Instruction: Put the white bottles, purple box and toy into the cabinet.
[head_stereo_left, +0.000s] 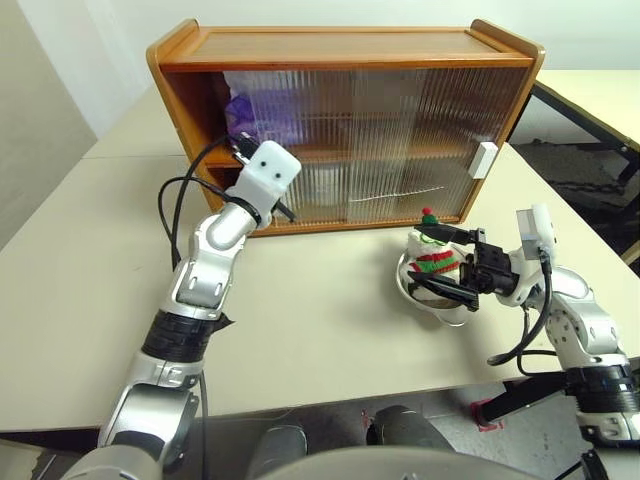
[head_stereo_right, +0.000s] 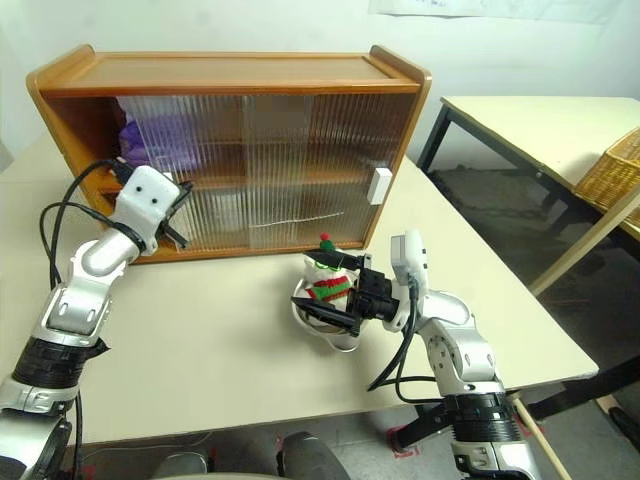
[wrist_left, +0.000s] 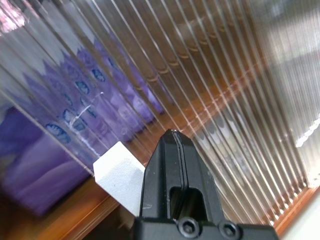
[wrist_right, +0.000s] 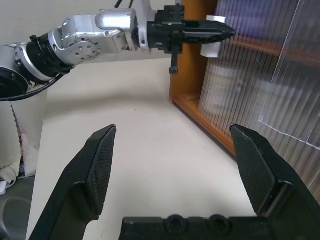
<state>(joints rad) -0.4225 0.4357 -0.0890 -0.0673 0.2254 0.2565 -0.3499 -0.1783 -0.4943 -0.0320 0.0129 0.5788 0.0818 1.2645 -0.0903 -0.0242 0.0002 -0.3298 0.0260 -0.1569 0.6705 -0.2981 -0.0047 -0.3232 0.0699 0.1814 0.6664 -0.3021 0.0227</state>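
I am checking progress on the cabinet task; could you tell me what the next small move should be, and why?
Probably the left gripper, shut and level with the white handle of the left sliding door, should push that door back left, towards shut. The purple box already sits on the cabinet shelf, though the toy waits in the metal bowl by the open right gripper, and the opening looks narrow.

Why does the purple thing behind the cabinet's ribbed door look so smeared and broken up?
In the left wrist view the ribbed translucent sliding door splits the soft lilac-purple tissue pack into streaks, and pale glare runs along the ribs. In the left eye view it is a hazy purple patch behind that door.
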